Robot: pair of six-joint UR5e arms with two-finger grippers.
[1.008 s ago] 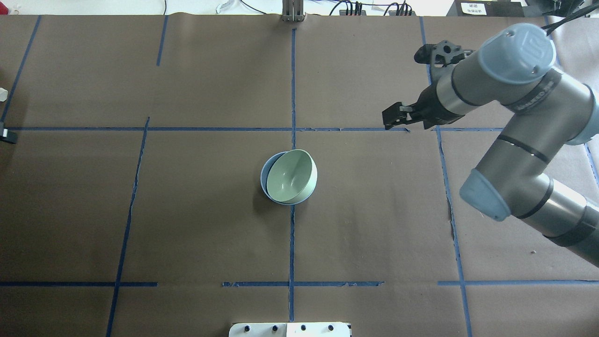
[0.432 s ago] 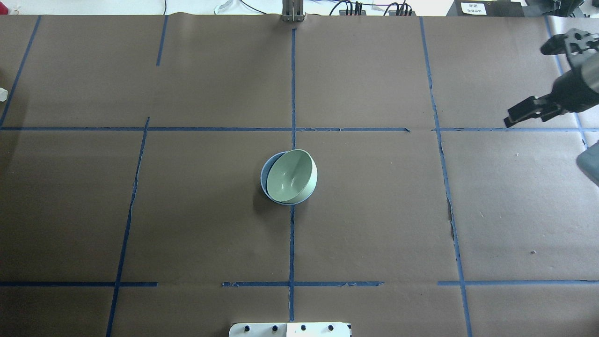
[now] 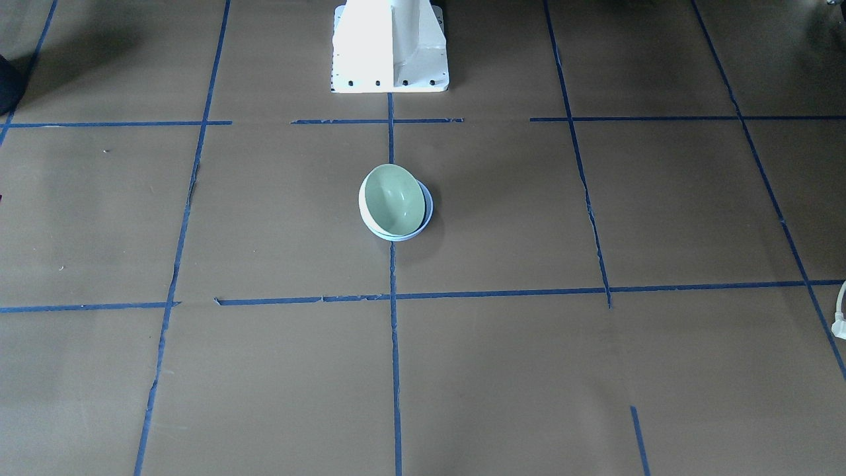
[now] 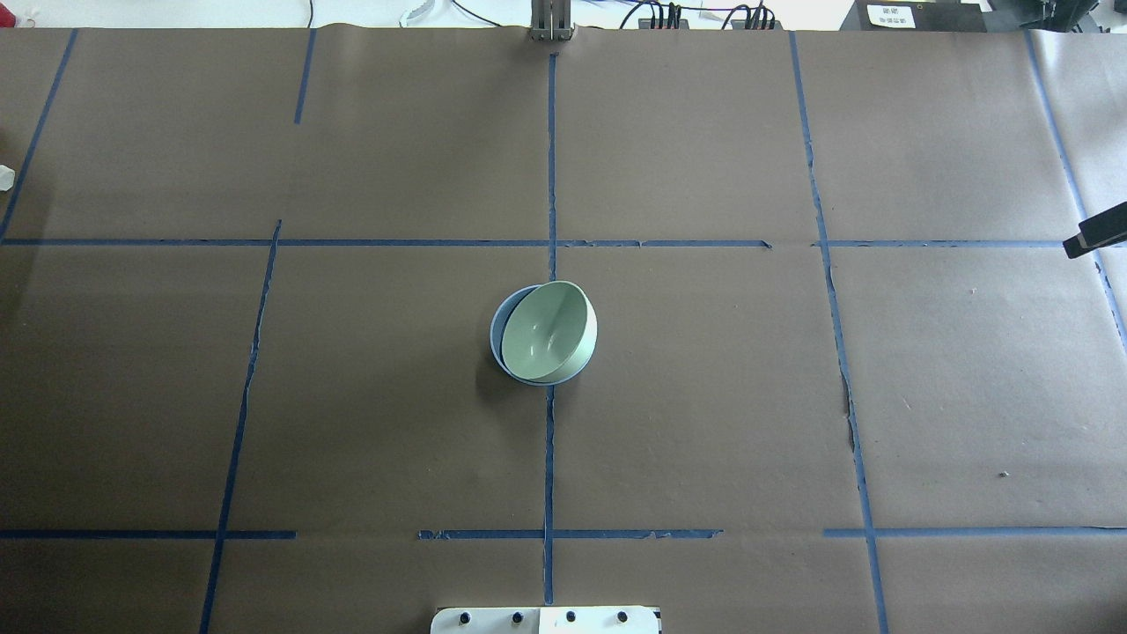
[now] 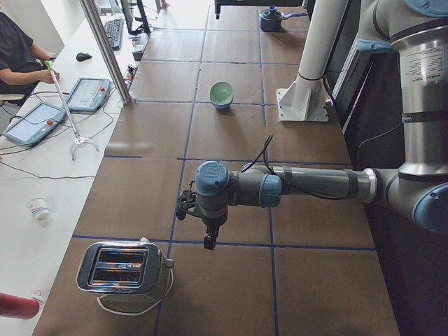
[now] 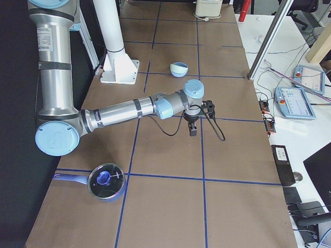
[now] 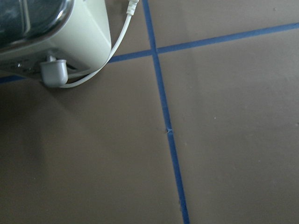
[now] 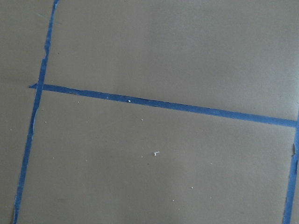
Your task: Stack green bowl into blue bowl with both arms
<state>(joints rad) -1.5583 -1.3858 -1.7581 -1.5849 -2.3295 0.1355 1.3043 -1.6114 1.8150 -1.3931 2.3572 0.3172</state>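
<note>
- Mint-green and glossy with a plain rim, the green bowl (image 3: 393, 200) sits inside the blue bowl (image 3: 429, 213) in the front-facing view. The blue bowl's pale rim shows as a thin crescent on the view's right and lower side. The pair rests on the brown paper table (image 3: 595, 370), on the central tape line (image 3: 394, 344), in front of the white pedestal (image 3: 390, 46).
- Overhead view: the green bowl lies tilted, not level, in the blue one, and a periwinkle crescent of the blue interior shows on the view's left. One black tip of the right gripper (image 4: 1096, 236) enters at the right edge, well apart from the bowls; how far its fingers are parted cannot be told.
- Exterior left view: the near left arm stretches low over the table, and the left gripper (image 5: 208, 241) points down near a chrome toaster (image 5: 119, 269), far from the bowls. Its finger spacing cannot be told, and no object hangs from it.
- Exterior right view: the right gripper points down over a tape line with nothing hanging from it. The bowls stand beyond it near the pedestal, and a blue saucepan (image 6: 106, 182) is in the foreground.
- Left wrist view: a toaster corner, its white cord (image 7: 114, 44) and a tape crossing.
- Right wrist view: paper and tape lines.
</note>
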